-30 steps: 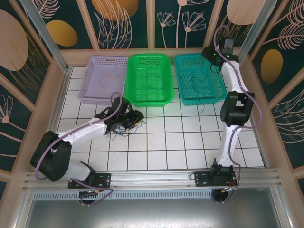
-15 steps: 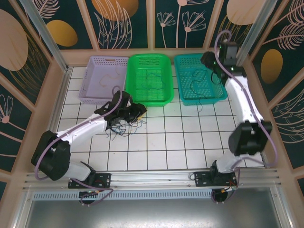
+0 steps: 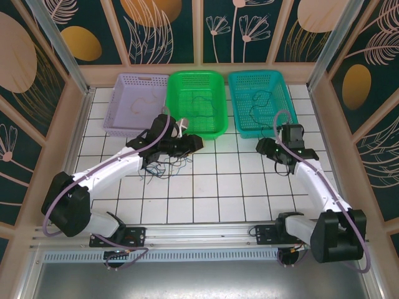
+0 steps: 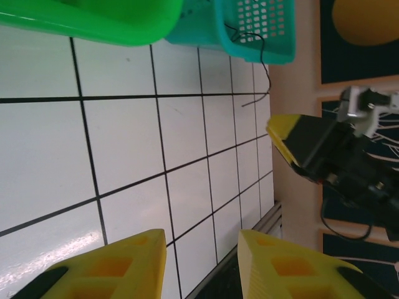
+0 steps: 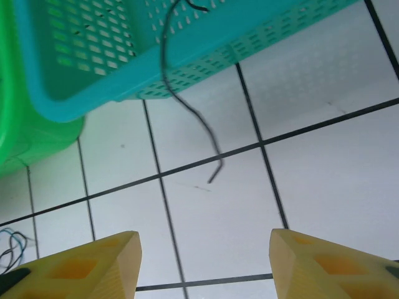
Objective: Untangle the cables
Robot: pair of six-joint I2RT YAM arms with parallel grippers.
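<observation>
Bare tiles of the desk (image 3: pixel 224 193) are found open in the middle and toward the near edge, between the left pincer (image 3: pixel 194 144) and the right pincer (image 3: pixel 263 148). The far side is closed off by the purple basket (image 3: pixel 124 129), green basket (image 3: pixel 196 132) and teal basket (image 3: pixel 249 132), set side by side. The tiles before the teal basket are crossed by a black cable (image 5: pixel 187 107) draped over its front wall, and those beneath the left arm (image 3: pixel 118 165) are littered by a cable tangle (image 3: pixel 163 167)

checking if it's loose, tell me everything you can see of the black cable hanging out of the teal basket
The black cable is a thin, flexible single wire. It runs from inside the teal basket, over its near rim, down onto the white tiled table, ending in a small hooked tip. Nothing grips it.
</observation>
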